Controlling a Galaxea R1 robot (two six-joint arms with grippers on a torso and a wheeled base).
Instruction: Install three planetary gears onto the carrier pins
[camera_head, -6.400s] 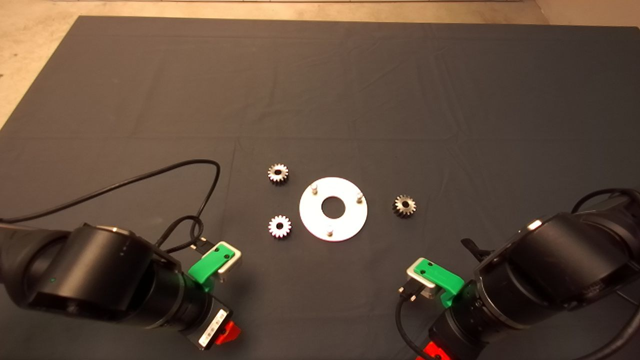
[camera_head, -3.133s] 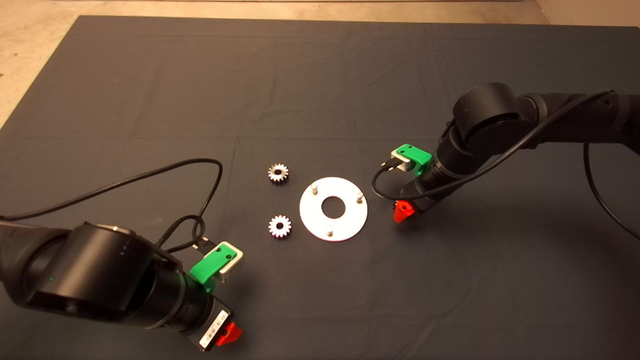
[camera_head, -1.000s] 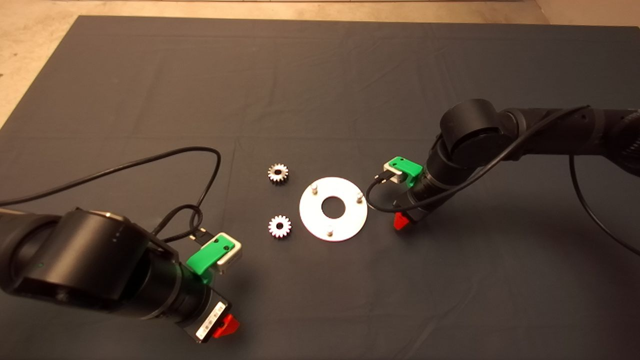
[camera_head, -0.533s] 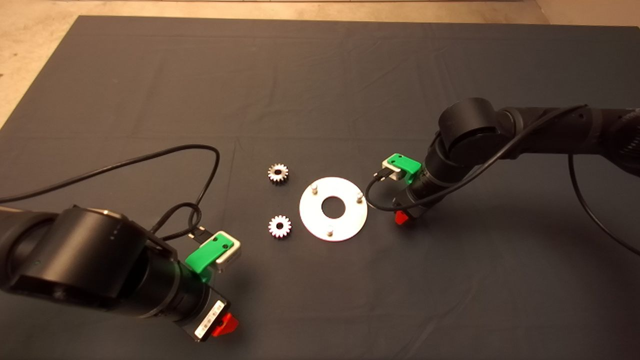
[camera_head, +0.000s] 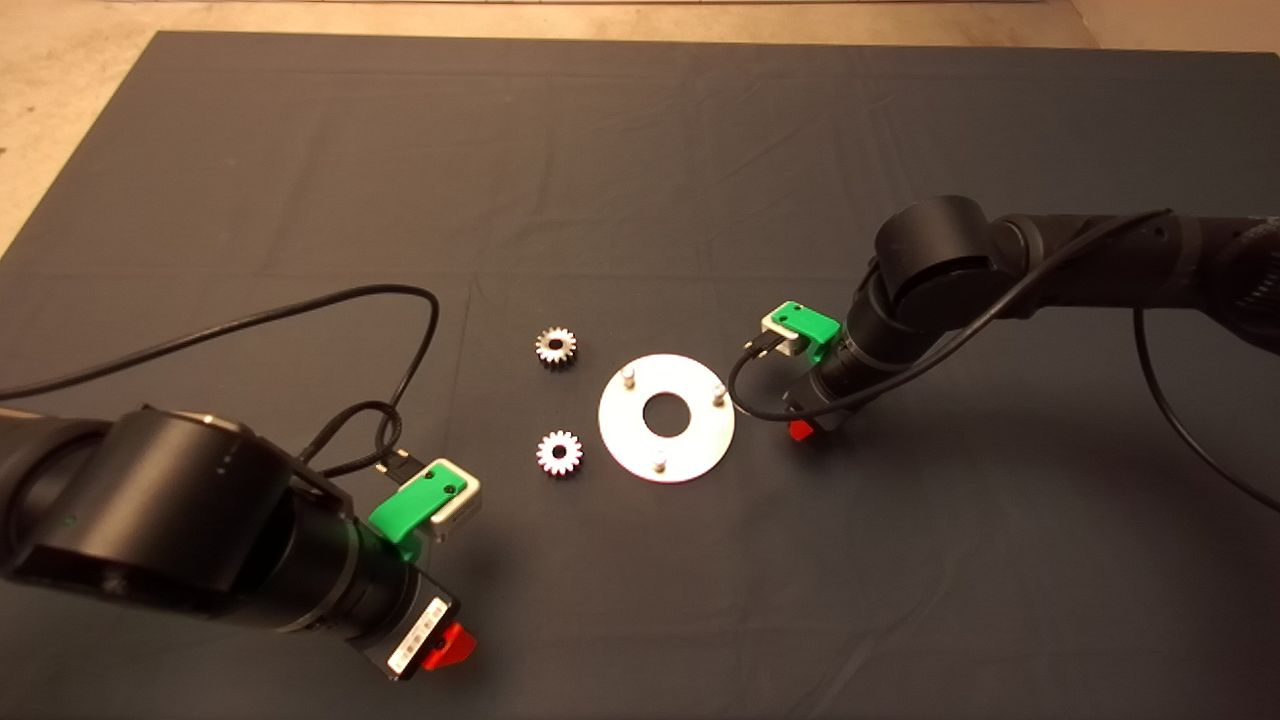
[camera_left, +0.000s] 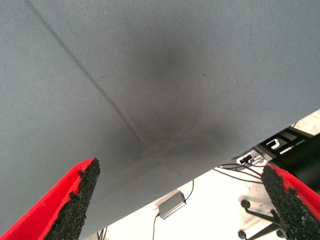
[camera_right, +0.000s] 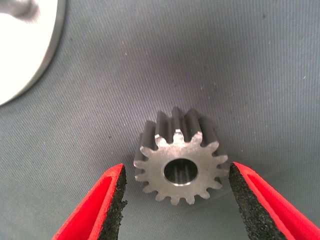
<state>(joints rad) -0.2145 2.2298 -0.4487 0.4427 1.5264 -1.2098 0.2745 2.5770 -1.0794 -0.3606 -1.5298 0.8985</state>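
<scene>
The right gripper (camera_right: 175, 200) is low over the dark mat (camera_head: 640, 170) just right of the disc (camera_head: 690, 450), its fingers partly closed. A planetary gear (camera_right: 180, 162) lies flat directly between them, hole upward, a pad against each side. The left gripper (camera_left: 180, 200) waits open, well away at the lower left.

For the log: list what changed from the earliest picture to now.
The right gripper left its lower-right parking spot, swung to the gear right of the disc and lowered around it; its fingers straddle the gear, gripping it. The left gripper shifted slightly at the lower left, open. Disc, bare pins and the two left gears stayed put.
</scene>
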